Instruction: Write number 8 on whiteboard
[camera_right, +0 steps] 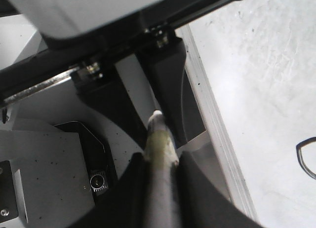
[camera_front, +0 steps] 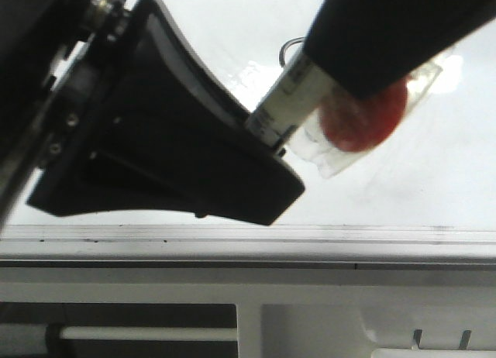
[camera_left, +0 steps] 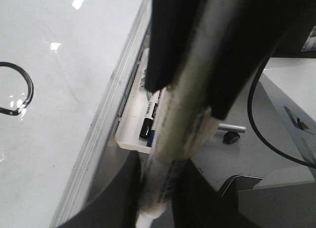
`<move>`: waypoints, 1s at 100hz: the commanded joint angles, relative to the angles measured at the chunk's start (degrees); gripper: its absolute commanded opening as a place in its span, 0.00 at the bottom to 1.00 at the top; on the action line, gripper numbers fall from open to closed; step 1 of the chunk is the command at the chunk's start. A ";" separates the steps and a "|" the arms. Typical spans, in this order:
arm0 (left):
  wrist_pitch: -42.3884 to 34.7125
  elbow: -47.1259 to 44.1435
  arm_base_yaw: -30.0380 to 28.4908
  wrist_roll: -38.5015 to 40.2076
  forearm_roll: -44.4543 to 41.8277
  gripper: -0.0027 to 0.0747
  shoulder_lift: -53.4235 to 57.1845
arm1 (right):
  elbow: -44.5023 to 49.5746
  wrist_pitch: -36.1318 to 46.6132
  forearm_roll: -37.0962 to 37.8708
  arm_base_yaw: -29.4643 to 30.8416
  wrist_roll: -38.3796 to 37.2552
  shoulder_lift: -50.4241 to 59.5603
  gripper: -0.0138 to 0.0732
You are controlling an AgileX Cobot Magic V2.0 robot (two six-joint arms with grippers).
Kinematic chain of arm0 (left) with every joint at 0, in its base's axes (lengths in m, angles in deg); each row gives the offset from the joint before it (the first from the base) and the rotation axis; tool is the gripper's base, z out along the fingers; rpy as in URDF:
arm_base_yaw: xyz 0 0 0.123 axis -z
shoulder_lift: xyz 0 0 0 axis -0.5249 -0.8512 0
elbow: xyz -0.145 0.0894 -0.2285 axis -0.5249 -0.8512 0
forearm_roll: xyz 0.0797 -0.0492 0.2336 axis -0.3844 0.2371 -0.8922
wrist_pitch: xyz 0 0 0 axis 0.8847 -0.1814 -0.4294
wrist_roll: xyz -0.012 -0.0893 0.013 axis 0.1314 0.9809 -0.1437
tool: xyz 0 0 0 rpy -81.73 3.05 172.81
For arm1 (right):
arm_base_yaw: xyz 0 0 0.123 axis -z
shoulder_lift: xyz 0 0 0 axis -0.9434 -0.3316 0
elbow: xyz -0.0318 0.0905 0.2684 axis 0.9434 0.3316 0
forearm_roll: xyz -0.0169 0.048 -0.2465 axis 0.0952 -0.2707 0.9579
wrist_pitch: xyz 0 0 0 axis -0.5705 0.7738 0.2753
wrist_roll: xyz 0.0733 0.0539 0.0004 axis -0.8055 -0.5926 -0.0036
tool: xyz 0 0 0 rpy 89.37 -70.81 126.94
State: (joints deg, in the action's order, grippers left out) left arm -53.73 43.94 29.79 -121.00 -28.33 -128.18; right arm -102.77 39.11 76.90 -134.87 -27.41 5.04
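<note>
Number 8 (camera_left: 19, 90) on whiteboard (camera_left: 64, 134) mostly cut off; marker (camera_left: 182, 139) blurred.

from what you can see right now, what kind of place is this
Probably an office or lab bench set up for writing: a large glossy whiteboard with a metal edge rail, a tray of spare markers beside it, and a caster wheel on the floor.

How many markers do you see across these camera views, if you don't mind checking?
3 at least: one white marker clamped between both grippers, left gripper and right gripper; two spare markers in the tray by the whiteboard. More may be hidden.
</note>
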 commanded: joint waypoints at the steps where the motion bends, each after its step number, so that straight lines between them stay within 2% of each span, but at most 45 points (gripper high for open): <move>1: -3.20 1.85 0.07 2.27 4.19 0.01 0.80 | -1.80 2.91 0.02 -0.24 0.76 0.46 0.09; 6: -3.07 1.69 -0.04 2.27 4.83 0.01 0.80 | -1.80 2.83 0.02 -0.24 0.76 0.46 0.13; 13: -2.81 1.04 -0.04 2.27 5.39 0.01 0.80 | -1.80 2.83 0.02 -0.24 0.76 0.83 0.26; 25: -2.62 -0.51 -0.04 2.27 6.67 0.01 0.80 | -1.80 3.25 0.93 -0.24 0.76 2.60 0.59; 30: -2.62 -1.00 -0.04 2.27 6.92 0.01 0.80 | -1.91 3.73 1.48 -0.24 0.76 3.97 0.70; 37: -3.13 -1.66 -0.04 2.27 7.98 0.01 0.80 | -1.91 5.48 2.06 -0.24 0.76 6.30 0.76; 48: -4.91 -1.91 -0.04 2.39 10.22 0.01 0.80 | -1.91 8.69 3.51 -0.24 0.22 11.25 0.75; 57: -7.78 -1.91 -0.04 2.39 13.82 0.01 0.80 | -1.91 10.13 6.58 -0.24 -3.58 14.95 0.64; 64: -10.99 -1.91 -0.04 2.39 17.37 0.01 0.80 | -1.91 9.73 9.40 -0.24 -7.04 17.63 0.47; 75: -16.83 -1.91 -0.04 2.39 22.06 0.01 0.80 | -1.80 7.36 11.98 -0.24 -9.26 21.04 0.08; 100: -30.89 -1.91 -0.04 2.39 31.00 0.01 0.41 | -1.80 3.55 12.78 -0.24 -10.88 23.45 0.10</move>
State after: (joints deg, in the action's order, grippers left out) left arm -77.75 40.54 29.79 -119.25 -0.80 -128.28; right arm -102.77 39.97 87.94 -134.87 -37.46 28.46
